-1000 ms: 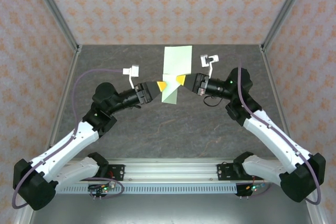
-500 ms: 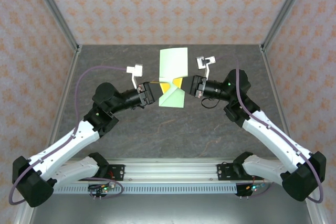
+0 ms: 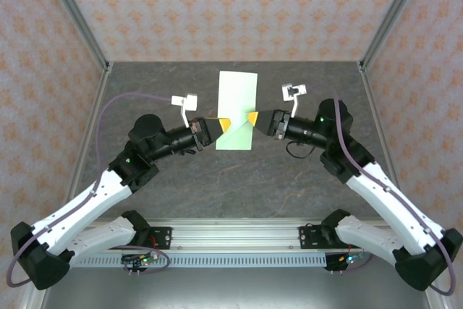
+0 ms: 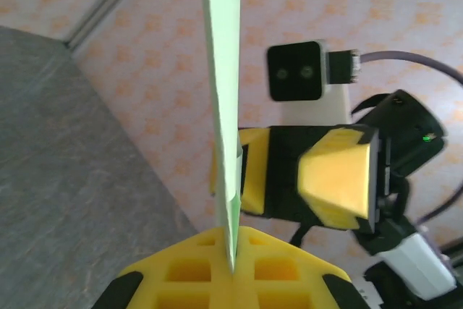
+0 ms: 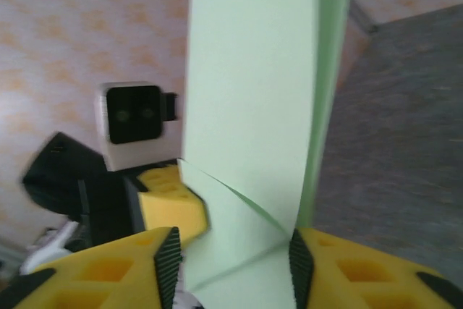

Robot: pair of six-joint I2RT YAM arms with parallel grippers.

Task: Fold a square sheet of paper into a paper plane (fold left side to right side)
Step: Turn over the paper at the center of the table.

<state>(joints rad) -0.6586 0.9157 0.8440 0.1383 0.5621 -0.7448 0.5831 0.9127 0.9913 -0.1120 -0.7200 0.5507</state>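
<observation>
The thin pale green sheet of paper (image 3: 237, 99), folded into a tall narrow rectangle, is held above the dark grey stone-patterned table (image 3: 181, 186) at mid-depth, between the 2 arms. The left gripper (image 3: 225, 122) reaches in from the left at the sheet's lower part; its wrist view shows the paper (image 4: 221, 70) edge-on, pinched tight between the 2 yellow fingers (image 4: 195, 269). The right gripper (image 3: 252, 117) meets the opposite edge. In its own view the fingers (image 5: 108, 269) stand apart, with the creased paper (image 5: 253, 106) in the gap between them. A diagonal crease crosses the sheet's lower end.
</observation>
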